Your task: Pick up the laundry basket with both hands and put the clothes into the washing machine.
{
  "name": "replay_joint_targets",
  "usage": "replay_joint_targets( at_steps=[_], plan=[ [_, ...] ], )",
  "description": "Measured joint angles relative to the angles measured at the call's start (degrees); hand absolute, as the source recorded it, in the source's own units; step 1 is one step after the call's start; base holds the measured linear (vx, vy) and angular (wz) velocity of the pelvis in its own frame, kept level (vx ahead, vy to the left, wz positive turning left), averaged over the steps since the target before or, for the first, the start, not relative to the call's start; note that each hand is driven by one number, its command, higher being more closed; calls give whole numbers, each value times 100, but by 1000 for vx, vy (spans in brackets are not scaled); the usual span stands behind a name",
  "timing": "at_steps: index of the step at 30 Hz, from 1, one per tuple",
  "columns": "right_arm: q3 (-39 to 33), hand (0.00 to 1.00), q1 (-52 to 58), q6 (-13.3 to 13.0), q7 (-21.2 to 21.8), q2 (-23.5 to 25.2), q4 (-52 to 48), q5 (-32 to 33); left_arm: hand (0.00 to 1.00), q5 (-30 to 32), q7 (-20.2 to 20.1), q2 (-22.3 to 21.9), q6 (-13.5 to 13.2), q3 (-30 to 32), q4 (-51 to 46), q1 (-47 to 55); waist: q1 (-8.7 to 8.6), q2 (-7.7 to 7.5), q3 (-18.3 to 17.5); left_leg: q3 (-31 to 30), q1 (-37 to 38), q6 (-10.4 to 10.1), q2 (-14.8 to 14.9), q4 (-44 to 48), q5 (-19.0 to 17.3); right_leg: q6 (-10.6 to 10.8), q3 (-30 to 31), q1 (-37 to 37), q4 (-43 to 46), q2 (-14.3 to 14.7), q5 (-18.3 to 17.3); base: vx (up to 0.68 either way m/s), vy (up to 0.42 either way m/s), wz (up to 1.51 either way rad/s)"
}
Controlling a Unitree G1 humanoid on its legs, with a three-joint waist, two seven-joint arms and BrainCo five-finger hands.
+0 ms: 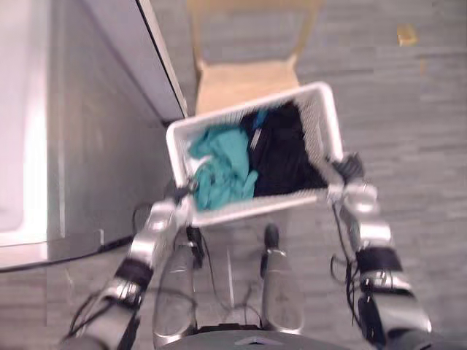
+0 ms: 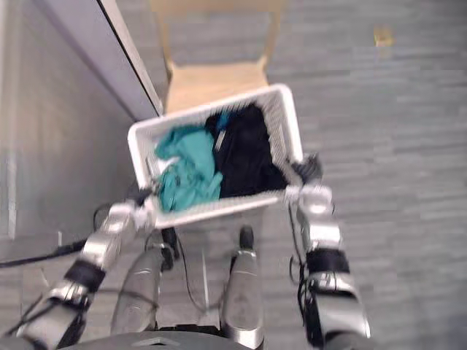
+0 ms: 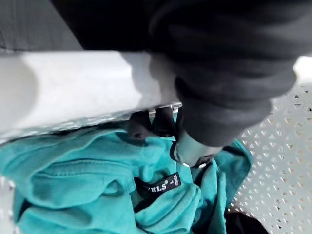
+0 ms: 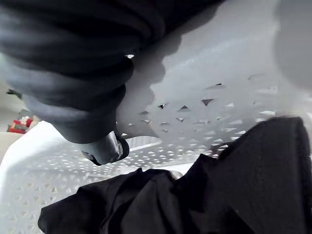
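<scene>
The white perforated plastic laundry basket seems lifted, with the left hand and right hand curled over its rim. The teal and black clothes are inside; loading is done.

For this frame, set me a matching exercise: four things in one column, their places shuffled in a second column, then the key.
Things
1. teal garment
2. black garment
3. wooden chair
4. left hand

Places
A. on the floor beyond the laundry basket
B. curled over the basket's rim at its near left corner
C. in the basket's right half
D. in the basket's left half

Pairs: 1-D, 2-C, 3-A, 4-B
</scene>
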Motion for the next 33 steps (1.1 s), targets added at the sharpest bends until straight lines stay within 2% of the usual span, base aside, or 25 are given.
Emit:
replay_joint_targets(
  at_steps=[4, 8, 13, 20, 25, 26, 27, 31, 33],
  plan=[
    [385, 100, -1184, 12, -134, -155, 693, 275, 100, -326, 209, 347, 1, 36, 654, -1142, 41, -42, 24, 230, -392, 55, 108, 20, 129, -19, 122, -546, -66, 56, 253, -8, -6, -32],
    [547, 100, -2145, 10, -297, -71, 664, 634, 100, -622, 225, 979, -99, 187, 1012, -2407, 160, -39, 25, 302, -906, 5, 381, 145, 169, -117, 134, -1038, -186, 248, 487, -23, -67, -30],
    [629, 100, -2993, -6, -305, -53, 646, 724, 100, -702, 215, 1573, -100, 297, 1204, -3292, 222, -37, 24, 366, -1386, -30, 544, 241, 192, -189, 90, -1516, -214, 344, 603, -41, -36, -16],
    [762, 100, -3456, -7, -396, -55, 754, 947, 100, -620, 150, 1922, -89, 280, 1245, -3831, 200, -35, 23, 409, -1731, -49, 590, 303, 214, -186, 75, -1848, -215, 353, 647, -38, -16, -3],
    [1008, 100, -3905, -73, -380, -51, 1354, 954, 100, -321, 64, 2011, -69, 209, 1482, -4088, 214, -34, 23, 503, -1787, -58, 633, 298, 219, -201, 77, -1937, -269, 364, 713, -45, -29, -7],
    [1068, 0, -3928, -76, -370, -53, 1463, 957, 100, -202, 26, 2037, -54, 167, 1551, -4149, 215, -33, 22, 522, -1787, -58, 643, 299, 219, -211, 78, -1936, -304, 367, 739, -49, -32, -9],
    [1100, 0, -3955, -83, -326, -51, 1624, 957, 0, -87, -45, 2034, -38, 150, 1663, -4244, 214, -33, 22, 531, -1788, -58, 653, 301, 219, -213, 76, -1936, -319, 373, 756, -50, -34, -8],
    [1334, 0, -4034, -80, -231, -58, 1975, 1045, 0, 150, -91, 2058, -42, 74, 1849, -4401, 193, -33, 22, 535, -1800, -71, 700, 305, 227, -238, 69, -1935, -360, 418, 794, -53, -43, -6],
    [1589, 0, -4189, 15, -35, -61, 2281, 1181, 0, 268, -108, 2125, -49, 71, 2088, -4498, 153, -33, 22, 538, -1815, -90, 747, 285, 253, -259, 57, -1938, -431, 464, 838, -51, -65, -7]
  ],
)
